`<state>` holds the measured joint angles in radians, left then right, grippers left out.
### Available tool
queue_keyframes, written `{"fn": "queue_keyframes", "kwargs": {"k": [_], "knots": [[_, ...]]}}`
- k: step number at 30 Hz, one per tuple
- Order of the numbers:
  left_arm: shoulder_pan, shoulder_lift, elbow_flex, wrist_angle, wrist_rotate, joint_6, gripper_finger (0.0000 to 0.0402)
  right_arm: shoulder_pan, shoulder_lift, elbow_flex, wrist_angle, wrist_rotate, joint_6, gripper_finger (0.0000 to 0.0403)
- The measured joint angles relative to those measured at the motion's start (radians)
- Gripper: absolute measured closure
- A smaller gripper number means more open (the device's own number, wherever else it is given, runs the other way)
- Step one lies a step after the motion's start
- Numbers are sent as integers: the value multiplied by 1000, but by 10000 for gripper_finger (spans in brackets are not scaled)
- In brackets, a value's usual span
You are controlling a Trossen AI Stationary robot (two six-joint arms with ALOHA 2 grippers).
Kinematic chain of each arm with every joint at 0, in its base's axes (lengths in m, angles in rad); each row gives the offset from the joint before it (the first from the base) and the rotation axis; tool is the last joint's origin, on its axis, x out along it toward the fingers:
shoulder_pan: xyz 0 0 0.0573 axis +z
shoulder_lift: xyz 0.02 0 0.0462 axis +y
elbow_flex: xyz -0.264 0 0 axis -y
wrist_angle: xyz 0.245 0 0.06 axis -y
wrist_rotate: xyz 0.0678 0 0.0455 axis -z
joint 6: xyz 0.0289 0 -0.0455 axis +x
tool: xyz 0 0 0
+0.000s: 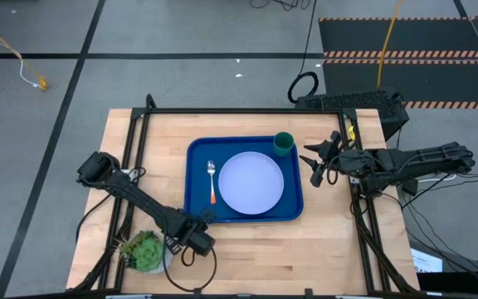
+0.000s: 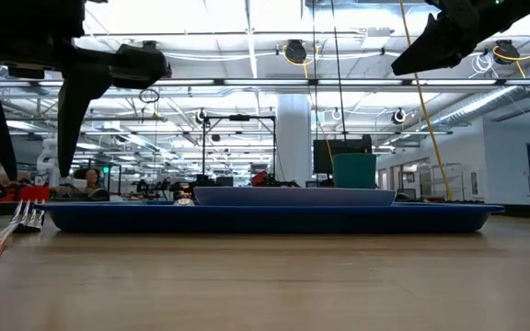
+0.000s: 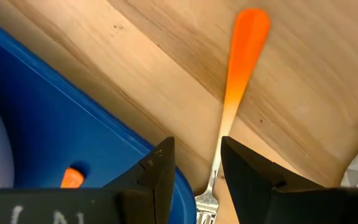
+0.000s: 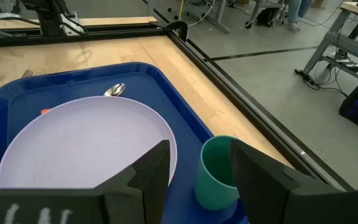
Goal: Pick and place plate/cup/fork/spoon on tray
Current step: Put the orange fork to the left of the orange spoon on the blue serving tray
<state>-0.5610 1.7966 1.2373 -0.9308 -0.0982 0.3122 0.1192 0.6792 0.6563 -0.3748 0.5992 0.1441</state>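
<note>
The blue tray [image 1: 196,178] lies mid-table. On it are the pale plate [image 1: 251,183], the dark green cup [image 1: 283,144] at its far right corner, and the spoon [image 1: 212,181] left of the plate. The fork [image 3: 238,74] lies flat on the wood just off the tray's near left corner, with its tines [image 2: 28,216] toward the tray. My left gripper [image 3: 197,180] is open above the fork, one finger on each side of its neck and clear of it in the low view [image 2: 35,161]. My right gripper [image 1: 318,162] is open and empty, raised right of the cup [image 4: 219,171].
A small white pot with a green plant [image 1: 146,249] stands at the near left, close in front of my left arm. Black frame rails [image 1: 135,166] run along the table's left, right and far sides. Bare wood [image 1: 289,257] lies in front of the tray.
</note>
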Motion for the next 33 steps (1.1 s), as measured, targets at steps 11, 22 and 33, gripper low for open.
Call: {"fn": "queue_keyframes", "kwargs": {"k": [11,22,33], "knots": [[11,0,0,6,-27,45,268,0,0,0,0,0,2,243],[12,0,0,198,-51,-254,268,0,0,0,-3,1,1,243],[35,0,1,73,-30,-757,268,0,0,0,-3,1,1,243]]}}
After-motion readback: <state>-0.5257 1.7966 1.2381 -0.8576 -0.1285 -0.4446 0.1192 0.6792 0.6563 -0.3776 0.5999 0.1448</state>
